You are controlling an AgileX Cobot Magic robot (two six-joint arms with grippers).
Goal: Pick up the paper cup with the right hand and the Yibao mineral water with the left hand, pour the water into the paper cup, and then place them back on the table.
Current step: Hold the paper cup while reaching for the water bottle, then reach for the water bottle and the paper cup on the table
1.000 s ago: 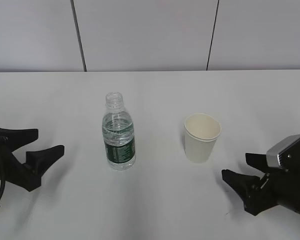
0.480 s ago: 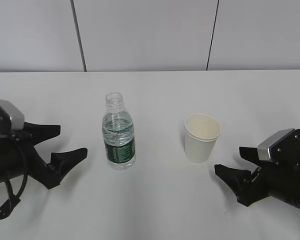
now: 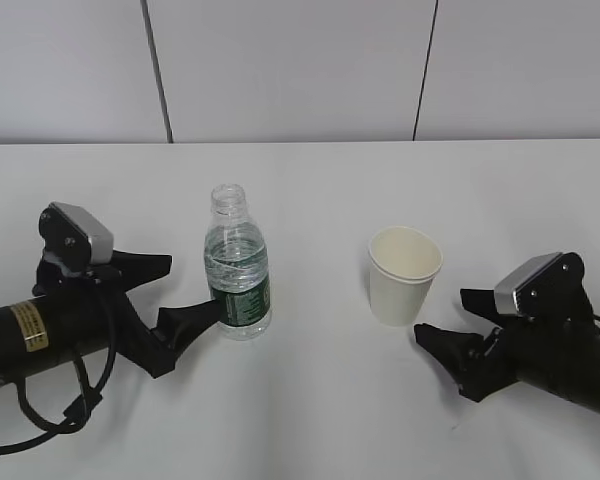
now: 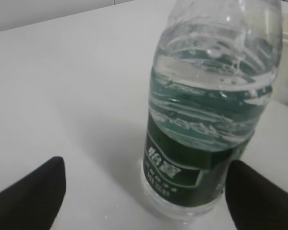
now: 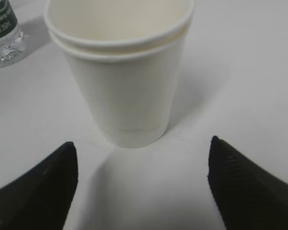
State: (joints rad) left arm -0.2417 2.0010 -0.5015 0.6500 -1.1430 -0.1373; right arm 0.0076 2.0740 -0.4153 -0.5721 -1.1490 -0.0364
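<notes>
Both fingers (image 4: 33, 191) (spread) flanking bottle (image 4: 209, 110)

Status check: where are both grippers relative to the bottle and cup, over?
Left gripper open, flanking the Yibao mineral water, no grasp. Right gripper open, short of the paper cup. Both upright on the table. Nothing in the way.

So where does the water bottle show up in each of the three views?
Exterior: Yibao mineral water stands left of centre, at the left hand.
Left wrist: fills the centre-right.
Right wrist: only its base, top-left corner.
Shared landmark: the paper cup.
</notes>
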